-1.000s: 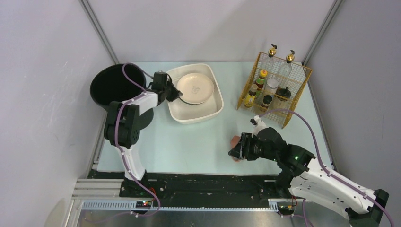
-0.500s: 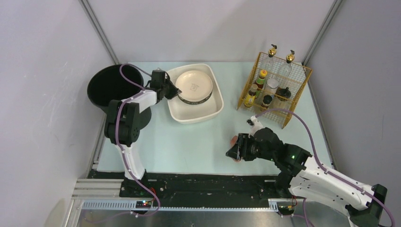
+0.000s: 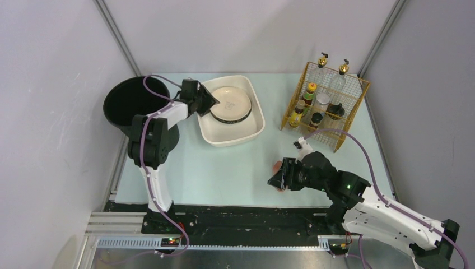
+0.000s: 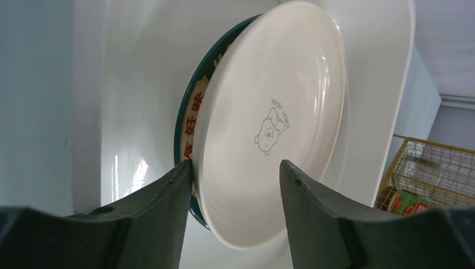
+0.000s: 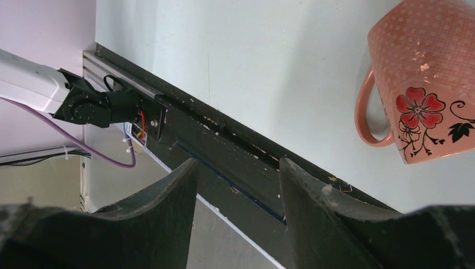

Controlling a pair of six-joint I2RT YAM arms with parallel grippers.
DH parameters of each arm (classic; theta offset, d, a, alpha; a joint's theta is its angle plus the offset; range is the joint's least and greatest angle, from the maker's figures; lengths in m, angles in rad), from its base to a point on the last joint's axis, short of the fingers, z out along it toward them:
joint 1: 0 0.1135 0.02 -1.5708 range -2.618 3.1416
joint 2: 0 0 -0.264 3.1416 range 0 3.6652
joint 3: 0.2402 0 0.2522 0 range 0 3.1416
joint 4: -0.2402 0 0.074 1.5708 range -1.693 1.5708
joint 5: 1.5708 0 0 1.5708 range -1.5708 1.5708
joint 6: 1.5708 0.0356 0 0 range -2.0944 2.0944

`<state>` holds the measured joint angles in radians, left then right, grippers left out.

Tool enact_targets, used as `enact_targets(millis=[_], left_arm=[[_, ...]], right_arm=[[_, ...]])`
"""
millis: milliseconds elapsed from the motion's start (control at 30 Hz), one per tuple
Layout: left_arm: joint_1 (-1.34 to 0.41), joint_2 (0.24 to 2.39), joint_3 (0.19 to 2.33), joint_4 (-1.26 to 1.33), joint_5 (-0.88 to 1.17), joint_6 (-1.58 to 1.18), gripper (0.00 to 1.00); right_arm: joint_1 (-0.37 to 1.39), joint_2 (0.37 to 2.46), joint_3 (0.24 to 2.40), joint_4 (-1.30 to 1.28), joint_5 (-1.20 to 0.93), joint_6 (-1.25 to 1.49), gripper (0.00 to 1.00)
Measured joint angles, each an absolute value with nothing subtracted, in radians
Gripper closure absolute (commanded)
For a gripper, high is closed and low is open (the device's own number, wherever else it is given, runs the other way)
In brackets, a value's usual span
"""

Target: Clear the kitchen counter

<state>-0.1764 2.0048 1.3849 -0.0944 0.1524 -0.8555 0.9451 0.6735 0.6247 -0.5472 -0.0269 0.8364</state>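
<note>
We are viewing the left tool (image 4: 236, 168) gaping over the plate (image 4: 274, 112) in the upper-centre tub (image 3: 255, 131), while the right tool (image 5: 238, 165), equally wide and empty, is poised beside the mug (image 5: 425, 84) on the tabletop (image 3: 235, 168).

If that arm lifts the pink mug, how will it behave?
The mug looks like glazed ceramic, so it is probably stiff, fairly heavy for its size, and breakable if dropped. Its smooth round side may slip in a pinch. The handle on one side could make it hang slightly crooked.
</note>
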Motion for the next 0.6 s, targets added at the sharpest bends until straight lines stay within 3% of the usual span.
enact_targets(millis=[167,467,600], left_arm=[[-0.176,1.999,1.385,-0.136,0.160,-0.844,0.36],[-0.178,1.935,1.380,-0.236,0.197,-0.793,0.18],[-0.178,1.872,1.351,-0.274,0.217,-0.766,0.16]], right_arm=[[0.945,0.661,0.625,-0.554,-0.022,0.836,0.40],[0.836,0.628,0.625,-0.648,0.007,0.833,0.34],[0.760,0.606,0.625,-0.714,0.012,0.833,0.33]])
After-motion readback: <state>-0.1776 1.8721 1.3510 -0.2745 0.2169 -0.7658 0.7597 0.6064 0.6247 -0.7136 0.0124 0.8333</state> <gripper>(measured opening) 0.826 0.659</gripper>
